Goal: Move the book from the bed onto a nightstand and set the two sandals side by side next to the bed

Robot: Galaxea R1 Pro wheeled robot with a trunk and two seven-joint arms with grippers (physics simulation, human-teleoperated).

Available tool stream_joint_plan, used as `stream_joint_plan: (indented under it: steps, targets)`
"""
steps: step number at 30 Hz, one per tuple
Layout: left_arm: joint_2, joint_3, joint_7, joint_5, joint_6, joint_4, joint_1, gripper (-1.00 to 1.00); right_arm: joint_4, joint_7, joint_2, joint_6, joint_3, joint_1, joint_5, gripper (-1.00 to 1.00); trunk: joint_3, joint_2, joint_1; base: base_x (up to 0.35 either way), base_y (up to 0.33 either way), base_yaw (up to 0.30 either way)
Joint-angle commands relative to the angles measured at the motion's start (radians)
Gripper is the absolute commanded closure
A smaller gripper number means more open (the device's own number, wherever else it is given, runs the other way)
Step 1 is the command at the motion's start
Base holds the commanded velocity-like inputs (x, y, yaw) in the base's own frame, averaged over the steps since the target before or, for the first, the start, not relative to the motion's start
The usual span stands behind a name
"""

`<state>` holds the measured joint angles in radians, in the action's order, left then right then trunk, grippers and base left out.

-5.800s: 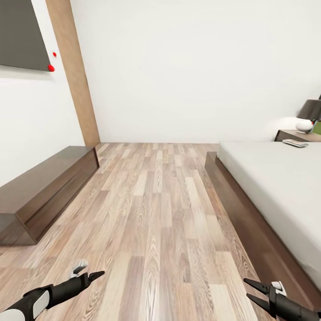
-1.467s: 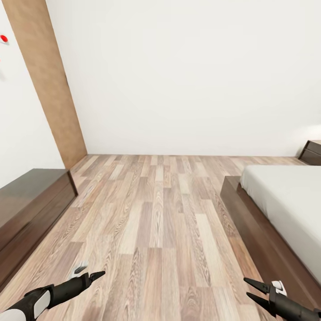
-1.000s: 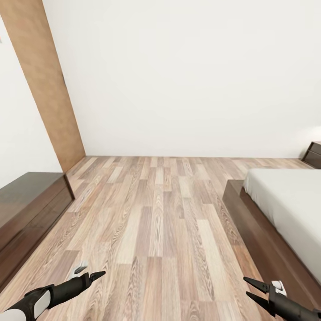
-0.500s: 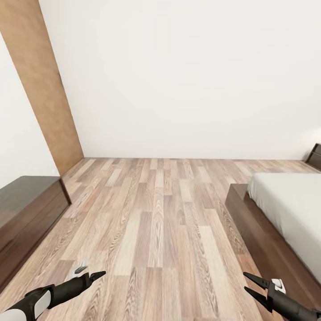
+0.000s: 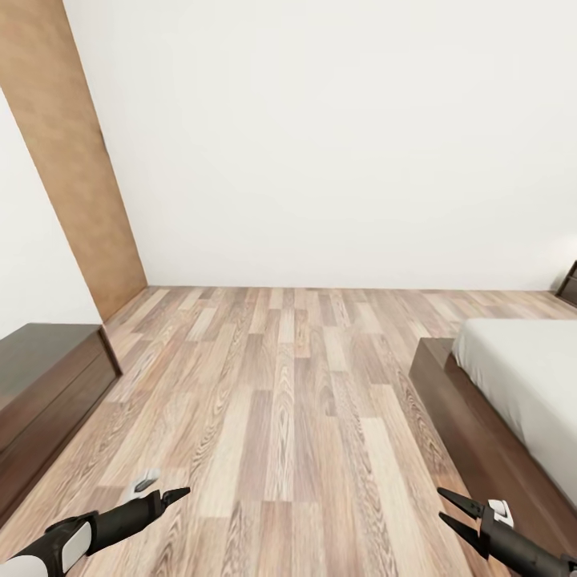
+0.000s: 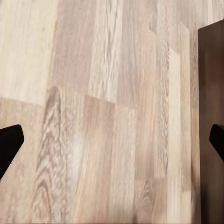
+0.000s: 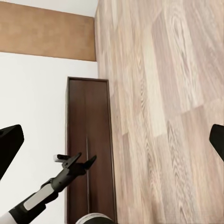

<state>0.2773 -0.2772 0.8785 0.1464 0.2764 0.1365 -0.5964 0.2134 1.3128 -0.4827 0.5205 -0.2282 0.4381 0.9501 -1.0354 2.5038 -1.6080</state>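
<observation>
The bed, with a light grey mattress on a dark brown frame, lies at the right of the head view. A sliver of a dark nightstand peeks in at the right edge beyond it. The book and the two sandals are out of view. My left gripper hangs low at the bottom left over the plank floor, open and holding nothing. In its wrist view the left gripper has its fingers spread wide. My right gripper is at the bottom right near the bed frame, open and holding nothing. Its wrist view looks across at my left arm.
A low dark brown cabinet runs along the left wall, also seen as the cabinet from the right wrist. A tall wood panel stands in the left corner. Plank floor stretches ahead to a white wall.
The camera has moved: the whole view has shifted, with the bed and nightstand sliding toward the right edge and the cabinet toward the left. Both grippers keep the same open pose.
</observation>
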Motion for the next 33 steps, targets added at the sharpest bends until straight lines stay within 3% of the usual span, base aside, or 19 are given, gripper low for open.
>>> stream_joint_plan:
  steps: [1, 16, 24, 33]
  targets:
    - [0.000, 0.003, 0.002, 0.010, 0.010, 0.000, 0.000, -1.00, 0.000, 0.002, -0.001, 0.003, -0.008, 0.001, 0.011, -1.00, -0.001, 0.000, 0.000, 0.175, 0.000, 0.000]
    - [-0.006, 0.003, 0.002, 0.010, 0.010, 0.000, 0.000, -1.00, 0.007, -0.010, 0.000, -0.034, -0.023, 0.001, 0.001, -1.00, -0.001, 0.000, 0.000, 0.175, 0.000, 0.000]
    - [-0.009, 0.003, 0.001, 0.009, 0.010, 0.000, 0.000, -1.00, 0.030, -0.201, 0.026, -0.037, -0.020, 0.001, 0.002, -1.00, -0.001, 0.000, 0.000, 0.174, 0.000, 0.000]
    - [-0.013, 0.003, 0.000, 0.009, 0.010, 0.000, 0.000, -1.00, 0.062, -0.252, 0.034, -0.061, -0.018, 0.001, 0.002, -1.00, -0.001, 0.000, 0.000, 0.174, 0.000, 0.000]
